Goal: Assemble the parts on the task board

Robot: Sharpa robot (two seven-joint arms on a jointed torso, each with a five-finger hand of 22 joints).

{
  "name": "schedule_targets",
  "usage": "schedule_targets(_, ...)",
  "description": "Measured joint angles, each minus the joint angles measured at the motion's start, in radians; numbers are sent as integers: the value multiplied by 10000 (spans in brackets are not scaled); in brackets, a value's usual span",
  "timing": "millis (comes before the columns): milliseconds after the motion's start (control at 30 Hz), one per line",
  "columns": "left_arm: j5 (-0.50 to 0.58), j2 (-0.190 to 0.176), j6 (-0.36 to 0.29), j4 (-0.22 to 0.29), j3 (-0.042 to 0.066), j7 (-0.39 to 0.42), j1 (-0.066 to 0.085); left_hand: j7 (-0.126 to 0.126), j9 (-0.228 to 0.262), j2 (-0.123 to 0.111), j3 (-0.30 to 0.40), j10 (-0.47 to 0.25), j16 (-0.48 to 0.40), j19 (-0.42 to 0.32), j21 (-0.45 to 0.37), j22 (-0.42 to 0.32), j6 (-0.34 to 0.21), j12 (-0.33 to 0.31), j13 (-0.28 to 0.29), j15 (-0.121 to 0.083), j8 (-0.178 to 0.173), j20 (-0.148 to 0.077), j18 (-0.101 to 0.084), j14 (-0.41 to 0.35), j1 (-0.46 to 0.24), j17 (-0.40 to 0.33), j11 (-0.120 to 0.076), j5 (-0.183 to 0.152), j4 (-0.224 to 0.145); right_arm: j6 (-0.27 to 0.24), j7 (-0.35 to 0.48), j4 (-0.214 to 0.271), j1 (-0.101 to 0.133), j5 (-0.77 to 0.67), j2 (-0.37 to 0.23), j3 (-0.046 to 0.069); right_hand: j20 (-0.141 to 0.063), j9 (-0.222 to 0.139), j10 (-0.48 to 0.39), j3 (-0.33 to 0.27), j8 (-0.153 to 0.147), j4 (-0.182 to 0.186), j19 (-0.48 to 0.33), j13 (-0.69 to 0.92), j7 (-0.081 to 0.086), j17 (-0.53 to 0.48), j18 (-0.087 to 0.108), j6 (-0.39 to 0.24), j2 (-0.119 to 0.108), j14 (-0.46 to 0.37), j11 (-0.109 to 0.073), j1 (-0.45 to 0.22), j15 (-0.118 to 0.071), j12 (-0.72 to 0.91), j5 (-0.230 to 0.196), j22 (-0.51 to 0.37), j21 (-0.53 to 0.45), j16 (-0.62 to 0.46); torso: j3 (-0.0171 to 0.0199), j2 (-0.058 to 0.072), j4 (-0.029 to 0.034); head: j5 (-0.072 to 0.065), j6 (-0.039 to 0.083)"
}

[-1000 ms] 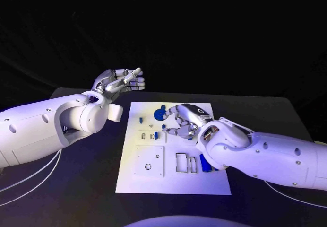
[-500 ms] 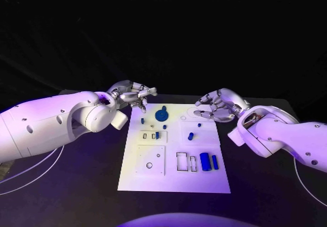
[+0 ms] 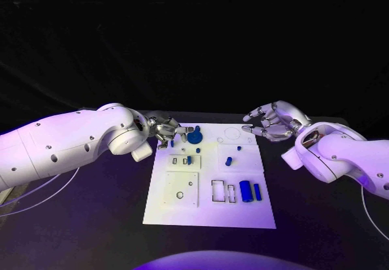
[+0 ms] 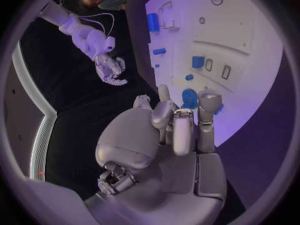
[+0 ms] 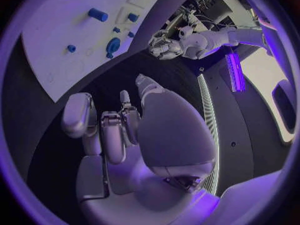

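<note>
Your left robot hand point(image 3: 168, 130), fingers curled and holding nothing I can see, sits at the board's point(image 3: 209, 211) far left corner just beside the round blue part point(image 3: 194, 136), while your right robot hand point(image 3: 271, 123) hangs loosely open and empty off the far right corner.

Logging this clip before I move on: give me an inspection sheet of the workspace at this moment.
Surface: black table, bare around the board.
Job's things: white task board mid-table; blue parts on it, including a round disc near the far edge and two cylinders lying flat near the right side.
Clutter: nothing seen.
Hands: left hand at the board's far left corner, right hand at its far right corner; both empty, fingers curled.
Cables: white cable under the left arm.
Surroundings: dark backdrop.
</note>
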Motion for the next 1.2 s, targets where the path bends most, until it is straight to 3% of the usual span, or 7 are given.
schedule_targets(267, -1215, 411, 1113, -151, -118, -1405, 117, 90, 1406, 235, 0, 15, 1, -56, 75, 265, -431, 408, 0, -21, 264, -49, 2, -20, -510, 0, -22, -1792, 0, 161, 43, -81, 5, 8, -48, -8, 0, 25, 0, 0, 0, 0, 0, -1, 0, 0, 0, 0, -94, 0, 0, -94, 0, 0, 79, -12, 0, 0, 9, -9, 11, -21, -61)
schedule_targets(533, -1615, 733, 1870, -356, -204, -2171, 244, 566, 515, 519, 1, -107, -62, -155, 75, 371, -1397, 386, 923, 235, -1486, 200, 2, 13, -357, -1, 369, -2657, 0, 215, -4, -203, 5, -26, -49, -19, -6, 33, -132, 0, 0, 1, -110, -2, 0, 0, -2, 0, -92, 0, 47, -92, 0, -109, 161, -110, -186, -42, 12, 1, 22, 2, -70)
schedule_targets(633, -1687, 833, 2044, -429, -223, -2316, 284, 566, 232, 568, 1, -90, -62, -168, 75, 402, -1397, 379, 1071, 305, -1791, 257, 2, 13, -308, -2, 386, -2726, 0, 186, -2, -378, 5, -5, -39, -23, 66, 71, -2283, 283, -49, 3, -1659, -2087, 70, -630, 575, -406, -151, -248, 102, -138, 38, -2177, 211, -1757, -2672, -1228, 6, 6, 22, 7, -71)
schedule_targets(733, -1731, 919, 2183, -498, -239, -2416, 314, 596, 98, 568, 1, -94, -61, -154, 32, 402, -1368, 377, 1135, 306, -1904, 271, 3, 14, -308, -2, 451, -2783, 0, 132, 65, -594, 5, 184, -14, -24, 450, 13, -4737, 978, -26, 22, -4289, -5686, 382, -5414, 704, -1176, -330, -4040, 481, 41, 607, -6283, 270, -3703, -6049, -5948, 0, 12, 15, 12, -68)
schedule_targets(867, -1772, 1055, 2358, -616, -269, -2523, 354, 617, -1, 636, 1, -94, -62, -154, 28, 433, -1347, 376, 1203, 306, -1957, 271, 3, 14, -240, -2, 451, -2783, 0, 39, 352, -925, 7, 885, 44, -24, 1375, -78, -5121, 1651, 400, -270, -6590, -8769, 447, -7800, 449, -1588, -476, -7371, 652, 188, 1815, -9489, 329, -5986, -9129, -9918, -6, 17, 16, 13, -58)
schedule_targets(1000, -1792, 1171, 2473, -727, -283, -2600, 376, 654, -174, 650, 1, -94, -61, -154, 28, 473, -1226, 376, 1212, 306, -2056, 271, 3, 13, -97, -3, 451, -2710, 0, -27, 735, -1130, 11, 1623, 95, -24, 1809, -250, -5255, 1870, 719, -671, -6659, -10364, 416, -8916, 559, -1707, -404, -7797, 642, 116, 2001, -10345, 329, -7226, -10218, -11075, -6, 24, 22, 12, -61)
schedule_targets(1200, -1799, 1371, 2666, -869, -306, -2681, 404, 636, -298, 708, 2, -94, -62, -118, 28, 541, -1030, 366, 1253, 306, -2095, 307, 5, 14, 73, -3, 452, -2710, 0, -74, 1258, -1252, 14, 2420, 170, -26, 1862, -463, -5345, 2052, 899, -981, -6606, -11315, 382, -9634, 571, -1782, -327, -7771, 652, -67, 2054, -10616, 329, -8032, -10767, -11602, -6, 36, 21, 31, -102)
